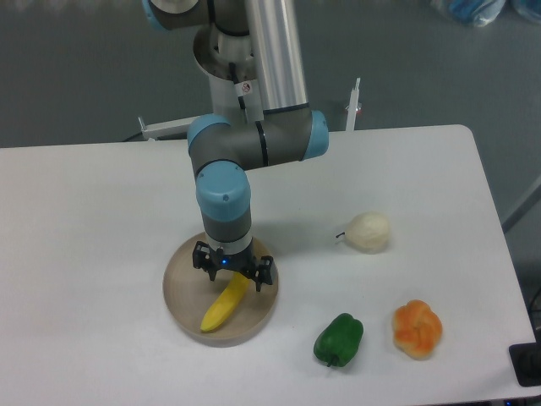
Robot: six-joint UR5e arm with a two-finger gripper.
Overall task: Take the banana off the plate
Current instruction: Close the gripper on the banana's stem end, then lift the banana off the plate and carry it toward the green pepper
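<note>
On the plate (182, 309), near the counter's (101, 220) front left: one banana (224, 306), lying flat, lower tip toward the front rim, upper end under my claw (234, 272). Claw hangs straight down over that upper end, fingers spread to either side of the fruit. Whether the pads touch it I cannot tell; the claw reads as spread, not clamped.

Handling, my guess: smooth, shiny skin, looks like moulded plastic. Probably light and stiff, so no bruising worry, but slippery, and the curve may let it swivel between the fingers. Best hold is across the narrow width. I sit near one end now; a grip closer to the middle would balance better, since an end grip may let the far tip droop. The low rim should not obstruct a straight lift.

Count:
- banana: 1
- plate: 1
- pale round fruit (368, 231): 1, right of the plate, well apart
- green pepper (339, 339): 1, front
- lumpy orange fruit (418, 328): 1, just right of the pepper
- arm, claw: 1 each
</note>
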